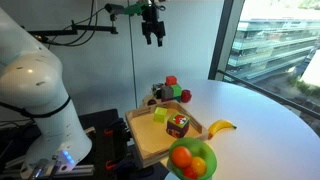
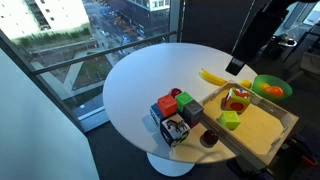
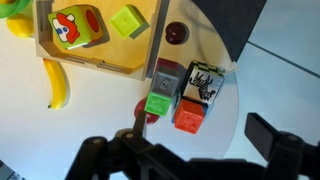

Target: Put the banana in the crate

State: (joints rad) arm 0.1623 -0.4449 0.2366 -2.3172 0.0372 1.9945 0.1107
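The banana is small, curved and yellow. It lies on the white table just outside the crate's edge and shows in both exterior views. The crate is a shallow tray of light wood; it shows in both exterior views. It holds a colourful block and a yellow-green block. My gripper is open and empty. It hangs high above the table, over a cluster of blocks and away from the banana.
A cluster of toy blocks, green, red and zebra-patterned, stands beside the crate. A dark red ball lies nearby. A green bowl of orange fruits sits next to the banana. The round table's edge is close.
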